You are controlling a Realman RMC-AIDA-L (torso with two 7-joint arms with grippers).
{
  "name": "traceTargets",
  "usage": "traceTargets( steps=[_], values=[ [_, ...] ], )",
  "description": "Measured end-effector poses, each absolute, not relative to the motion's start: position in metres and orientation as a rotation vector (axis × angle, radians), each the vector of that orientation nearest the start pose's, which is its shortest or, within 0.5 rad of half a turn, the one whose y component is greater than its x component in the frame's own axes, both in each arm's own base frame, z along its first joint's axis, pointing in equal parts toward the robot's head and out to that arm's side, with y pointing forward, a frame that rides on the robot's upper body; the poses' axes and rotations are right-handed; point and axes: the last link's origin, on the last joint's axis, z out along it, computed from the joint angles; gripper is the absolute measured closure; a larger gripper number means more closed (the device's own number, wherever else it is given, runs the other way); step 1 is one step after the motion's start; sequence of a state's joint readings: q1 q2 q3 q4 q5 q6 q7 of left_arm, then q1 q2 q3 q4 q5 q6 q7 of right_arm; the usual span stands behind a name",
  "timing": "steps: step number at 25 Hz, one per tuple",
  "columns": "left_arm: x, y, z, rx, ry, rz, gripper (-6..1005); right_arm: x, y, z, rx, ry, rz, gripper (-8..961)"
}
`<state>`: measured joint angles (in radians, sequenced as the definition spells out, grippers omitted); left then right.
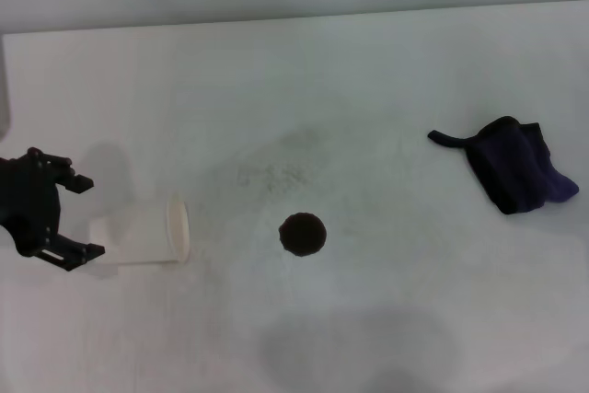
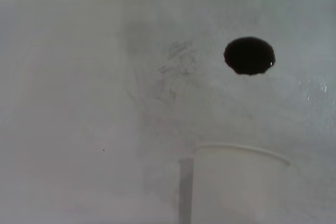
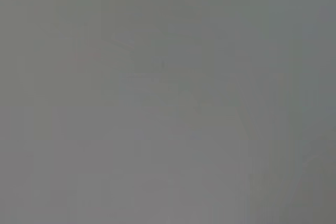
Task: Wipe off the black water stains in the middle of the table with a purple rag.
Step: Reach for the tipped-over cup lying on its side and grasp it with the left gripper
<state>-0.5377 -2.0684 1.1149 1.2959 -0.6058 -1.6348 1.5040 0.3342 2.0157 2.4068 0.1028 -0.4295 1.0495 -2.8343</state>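
White table [image 1: 386, 89] bears black water stain [image 1: 303, 234], purple rag [image 1: 515, 165]; left gripper [image 1: 83, 215] gapes, empty

White matte surface [image 2: 63, 103]. One round black blot [image 2: 249, 55], ragged-edged, well ahead of the gripper. Faint grey speckled smudge [image 2: 178, 64] beside it. White paper cup [image 2: 239, 184], apparently lying on its side, nearest the gripper.

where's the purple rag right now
In the head view the purple rag lies bunched on the table's right side, well right of the black stain, untouched.
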Motion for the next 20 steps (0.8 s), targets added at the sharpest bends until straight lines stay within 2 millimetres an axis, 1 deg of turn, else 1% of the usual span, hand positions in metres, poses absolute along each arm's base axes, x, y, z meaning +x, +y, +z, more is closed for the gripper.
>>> traceTargets(
  steps=[1, 9, 20],
  values=[
    [-0.228, 0.346, 0.03, -2.9, -0.04, 0.502, 122, 0.432, 0.291, 0.078, -1.22, 0.741, 0.503, 441],
    [-0.233, 0.347, 0.014, -2.869, 0.07, 0.545, 122, 0.431, 0.292, 0.077, -1.213, 0.756, 0.526, 440],
    [-0.238, 0.352, -0.008, -2.894, 0.138, 0.413, 123, 0.429, 0.295, 0.077, -1.216, 0.752, 0.535, 443]
  ],
)
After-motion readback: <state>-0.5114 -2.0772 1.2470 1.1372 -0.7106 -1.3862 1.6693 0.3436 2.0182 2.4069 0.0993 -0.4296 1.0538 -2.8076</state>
